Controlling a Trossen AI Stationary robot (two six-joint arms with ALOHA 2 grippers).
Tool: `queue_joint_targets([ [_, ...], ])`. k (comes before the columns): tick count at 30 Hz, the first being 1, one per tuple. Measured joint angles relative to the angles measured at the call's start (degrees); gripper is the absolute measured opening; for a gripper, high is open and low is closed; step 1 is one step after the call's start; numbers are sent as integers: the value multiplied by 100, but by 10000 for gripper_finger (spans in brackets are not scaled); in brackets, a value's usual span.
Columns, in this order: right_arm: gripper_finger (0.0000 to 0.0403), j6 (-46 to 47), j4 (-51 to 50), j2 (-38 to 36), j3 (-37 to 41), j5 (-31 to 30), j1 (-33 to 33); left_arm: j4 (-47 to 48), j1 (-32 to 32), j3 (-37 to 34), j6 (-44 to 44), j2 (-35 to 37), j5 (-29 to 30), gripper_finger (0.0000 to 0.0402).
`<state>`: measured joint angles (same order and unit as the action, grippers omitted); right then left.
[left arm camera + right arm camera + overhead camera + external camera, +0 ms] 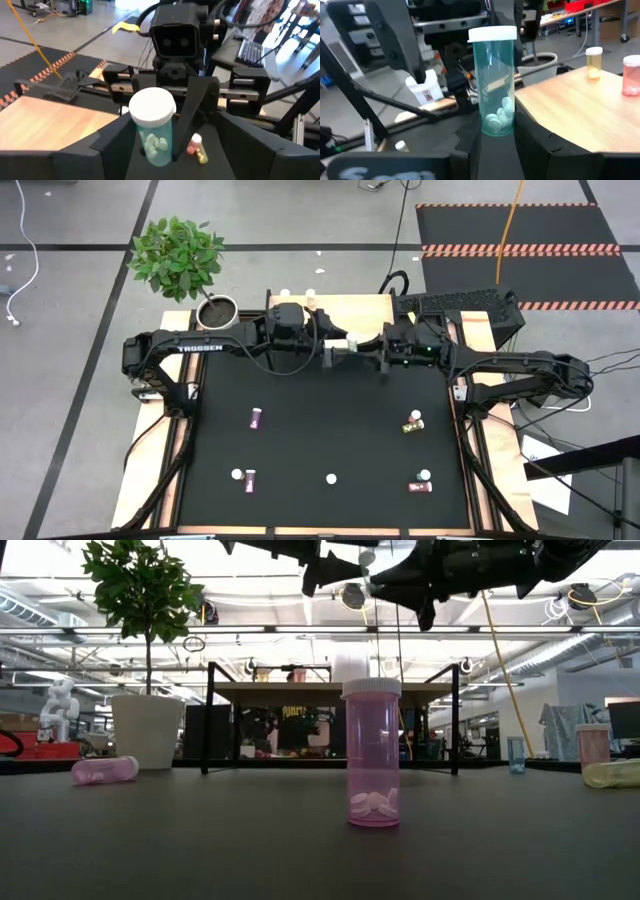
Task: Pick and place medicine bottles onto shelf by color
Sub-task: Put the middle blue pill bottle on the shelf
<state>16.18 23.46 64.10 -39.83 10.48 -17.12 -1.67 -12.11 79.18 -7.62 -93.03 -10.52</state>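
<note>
**A:** What is the biggest surface?

**B:** The table [330, 395], covered by a flat matte black mat with pale wood showing along its sides. At its far edge stands the shelf [350, 308], a smooth light-wood rectangular board on thin dark legs. A leafy plant in a white pot [216, 310] sits just beside the shelf's left end.

**A:** And the arms?

**B:** Both are dark and angular and meet in the air above the back middle of the mat, just in front of the shelf. The right gripper [500, 131] is clamped on the base of a teal bottle [495, 80], holding it upright. The left gripper [172, 140] has its fingers spread apart on either side of that same bottle, with gaps showing.

**A:** What is the bottle like?

**B:** It is a clear, glossy teal cylinder with a ribbed white cap and pale pills in the bottom.

**A:** Where are the others?

**B:** A yellow bottle [594, 62] and a pink bottle [631, 75] stand upright on the shelf, near each other. On the mat, a translucent pink one [372, 752] stands at front centre, and another pink one [257, 418] lies left of the middle. More small bottles sit front left, right of the middle and front right.

**A:** Is there room to move?

**B:** Yes. The middle of the mat is bare, most of the loose bottles sit in close pairs, and most of the shelf's board is open.
</note>
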Motion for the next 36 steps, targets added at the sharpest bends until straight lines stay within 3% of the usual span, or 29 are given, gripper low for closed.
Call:
queue_joint_targets([
  [21, 93, -1861, -480, 12, 15, -907, -7, -38, -272, 15, -286, -124, 111, 271],
  [31, 93, -1997, -455, 13, 15, -905, -6, -242, -261, 9, -121, -304, 328, 270],
  [36, 93, -1993, -450, 13, 15, -905, -4, -279, -261, 11, 178, -302, 284, 237],
])
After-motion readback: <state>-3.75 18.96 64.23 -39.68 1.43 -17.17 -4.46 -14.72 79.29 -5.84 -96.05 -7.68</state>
